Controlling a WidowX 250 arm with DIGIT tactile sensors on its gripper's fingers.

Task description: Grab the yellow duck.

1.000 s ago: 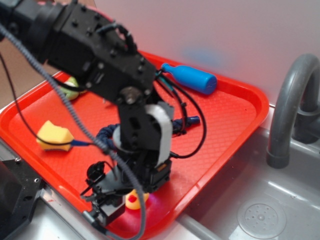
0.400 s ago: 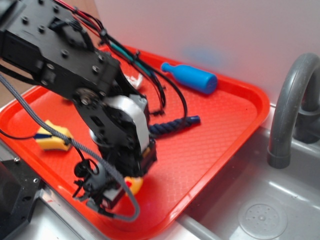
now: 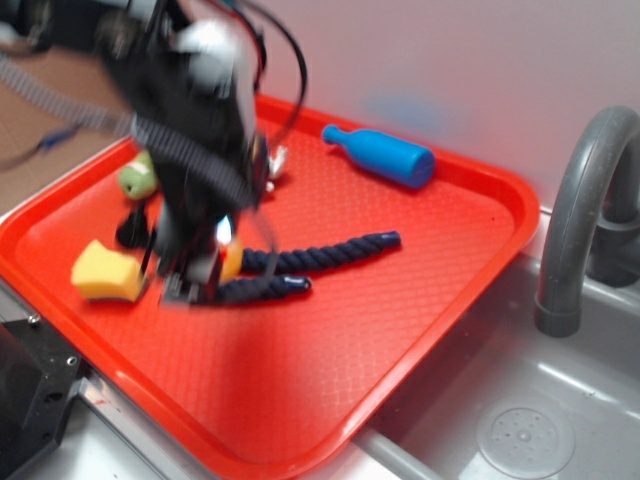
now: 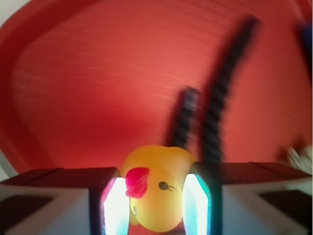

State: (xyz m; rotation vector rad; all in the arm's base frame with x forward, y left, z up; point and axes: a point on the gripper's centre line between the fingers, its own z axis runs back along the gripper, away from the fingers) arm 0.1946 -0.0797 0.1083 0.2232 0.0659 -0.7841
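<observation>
The yellow duck (image 4: 159, 188), glossy with a red beak and a dark eye, is pinched between my two fingers in the wrist view. My gripper (image 4: 155, 205) is shut on it and holds it above the red tray (image 4: 98, 88). In the exterior view the arm is blurred; the gripper (image 3: 205, 268) hangs over the tray's left part, and a bit of the yellow duck (image 3: 231, 258) shows at its side.
On the red tray (image 3: 330, 370) lie a yellow sponge (image 3: 106, 273), a dark blue rope bent double, a blue bottle-shaped toy (image 3: 382, 155) and a green-yellow plush (image 3: 140, 175). A grey sink (image 3: 520, 420) and faucet (image 3: 580, 220) stand at the right.
The arm has swung from the tray's front edge up and back to the left, carrying the duck off the tray floor. Both ends of the rope are now uncovered.
</observation>
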